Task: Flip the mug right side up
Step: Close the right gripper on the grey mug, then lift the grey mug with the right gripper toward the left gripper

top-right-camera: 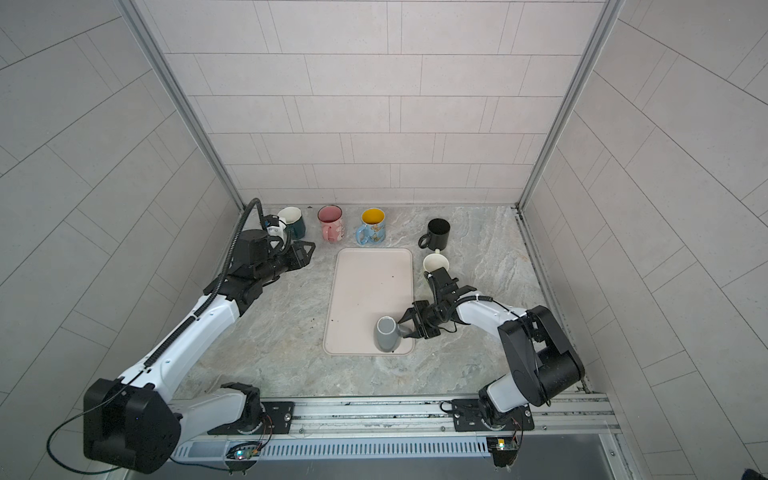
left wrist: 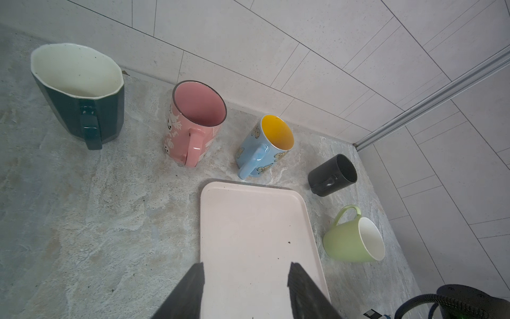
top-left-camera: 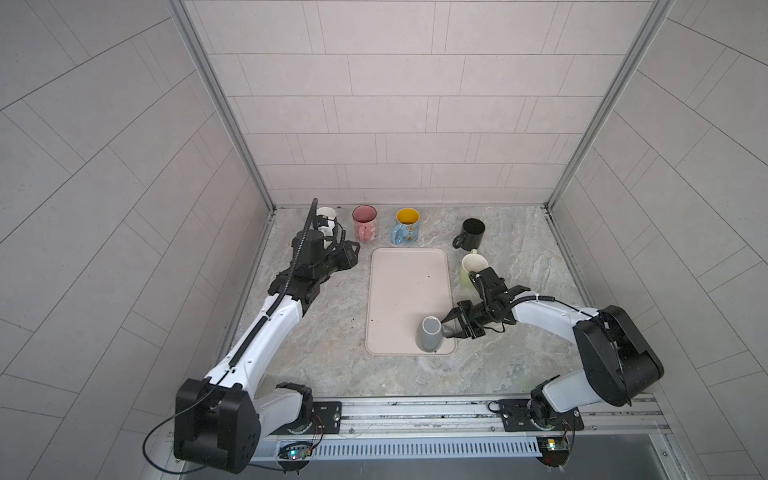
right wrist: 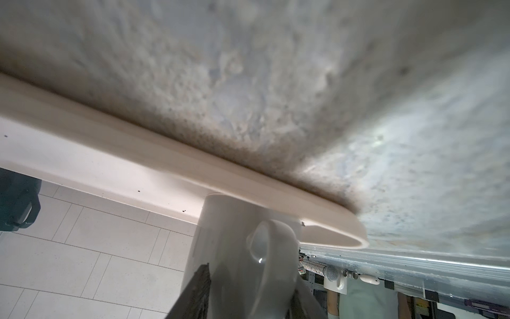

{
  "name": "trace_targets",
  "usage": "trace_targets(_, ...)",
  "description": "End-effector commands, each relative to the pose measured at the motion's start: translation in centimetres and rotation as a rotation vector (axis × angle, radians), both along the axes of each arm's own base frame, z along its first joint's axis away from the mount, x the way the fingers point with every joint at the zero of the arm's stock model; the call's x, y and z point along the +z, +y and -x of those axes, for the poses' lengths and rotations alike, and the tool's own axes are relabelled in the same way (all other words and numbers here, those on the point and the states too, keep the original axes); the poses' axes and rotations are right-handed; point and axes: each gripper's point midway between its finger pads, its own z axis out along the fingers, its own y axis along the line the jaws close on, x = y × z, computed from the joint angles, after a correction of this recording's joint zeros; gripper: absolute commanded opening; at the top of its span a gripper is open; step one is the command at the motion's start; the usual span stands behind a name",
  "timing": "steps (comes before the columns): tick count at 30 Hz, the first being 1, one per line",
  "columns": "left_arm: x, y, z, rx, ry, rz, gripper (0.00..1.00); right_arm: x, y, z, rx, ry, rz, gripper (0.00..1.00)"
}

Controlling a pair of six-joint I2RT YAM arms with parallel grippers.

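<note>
- Right wrist view: grey mug (right wrist: 220, 243) stands mouth-down on pink tray (right wrist: 110, 165), base up; plain glossy grey, loop handle (right wrist: 271, 245) facing the cam.
- Right gripper (right wrist: 249, 279) straddles that handle, one finger each side, jaws part-open; can't tell if they pinch it.
- In both top views mug sits at tray's near right corner, w/ gripper coming in low from the right.
- Left gripper (left wrist: 247, 266) hangs just left of tray's far left corner, jaws apart, nothing in them.
- Further back, right of tray: green mug (top-left-camera: 471, 270), then black mug (top-left-camera: 473, 230).
- Far row: blue mug (left wrist: 256, 149), pink mug (left wrist: 193, 129), dark green mug (left wrist: 82, 110), mouths up.
</note>
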Motion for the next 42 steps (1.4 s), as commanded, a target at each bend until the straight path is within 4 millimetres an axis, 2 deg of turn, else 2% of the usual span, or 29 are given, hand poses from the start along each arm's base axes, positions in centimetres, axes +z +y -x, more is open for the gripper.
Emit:
trace_targets(1,0.9,0.3,-0.5,0.014,-0.029,0.009,0.55,-0.1,0.1,-0.5,-0.057,0.043,0.017,0.39)
trace_targets(10,0.7,0.3,-0.5,0.015,-0.025,0.012,0.55,-0.3,0.2,-0.4,-0.048,0.047,0.013,0.24)
trace_targets(19,0.7,0.3,-0.5,0.017,-0.026,0.012,0.55,-0.5,0.4,-0.3,-0.037,0.042,0.010,0.00)
trace_targets(24,0.8,0.3,-0.5,0.014,-0.027,0.014,0.55,0.1,0.7,-1.0,-0.010,-0.011,-0.003,0.00)
trace_targets(27,0.8,0.2,-0.5,0.013,-0.026,0.021,0.55,1.2,1.1,-2.0,0.023,-0.088,-0.012,0.00)
trace_targets(34,1.4,-0.2,-0.4,-0.003,-0.029,0.045,0.55,5.1,2.5,-5.5,0.101,-0.346,-0.070,0.00)
trace_targets(42,2.6,-0.9,-0.3,-0.028,-0.042,0.095,0.55,9.1,5.9,-8.6,0.227,-0.619,-0.197,0.00)
